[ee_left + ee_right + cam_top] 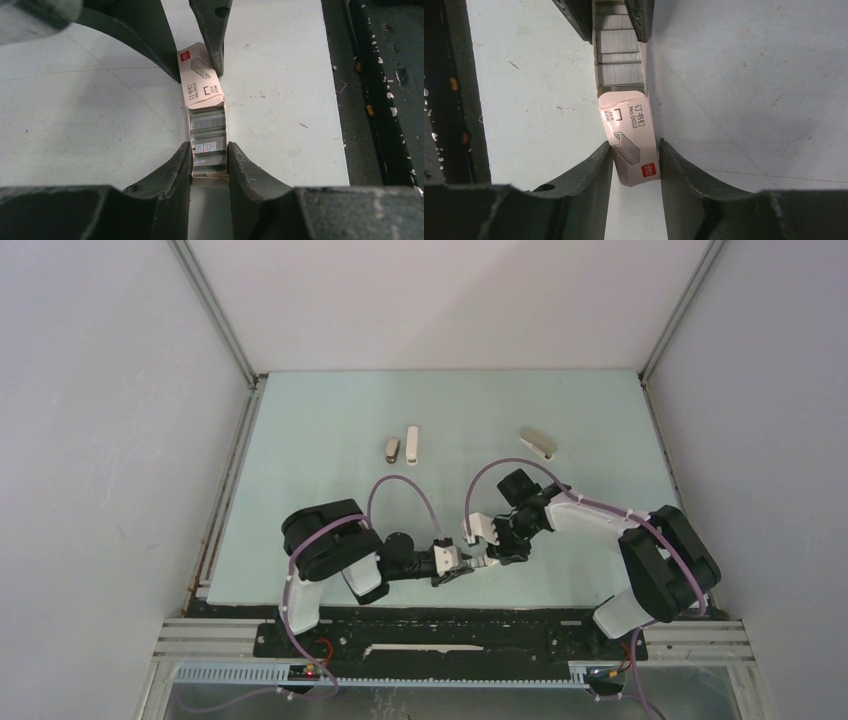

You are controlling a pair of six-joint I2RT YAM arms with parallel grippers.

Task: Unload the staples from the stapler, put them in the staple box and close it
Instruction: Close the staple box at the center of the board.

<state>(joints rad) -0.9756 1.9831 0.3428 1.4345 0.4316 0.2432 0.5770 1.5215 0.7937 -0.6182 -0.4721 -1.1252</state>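
A small white labelled staple box (pixel 478 562) hangs between my two grippers near the table's front edge. My left gripper (pixel 209 150) is shut on the box's inner tray (pixel 192 172), which holds stacked silvery staples (pixel 209 137). My right gripper (pixel 635 150) is part open around the box's outer sleeve (pixel 631 135), which is partly slid off the tray and a little tilted. The staples also show in the right wrist view (pixel 619 50). The pale grey-beige wedge-shaped stapler (pixel 537 443) lies at the back right, far from both grippers.
A slim white stapler (pixel 411 445) and a small grey-beige object (pixel 392 448) lie side by side at the back middle. The table's front edge and a dark rail (pixel 372 100) run close beside the grippers. White walls enclose the table.
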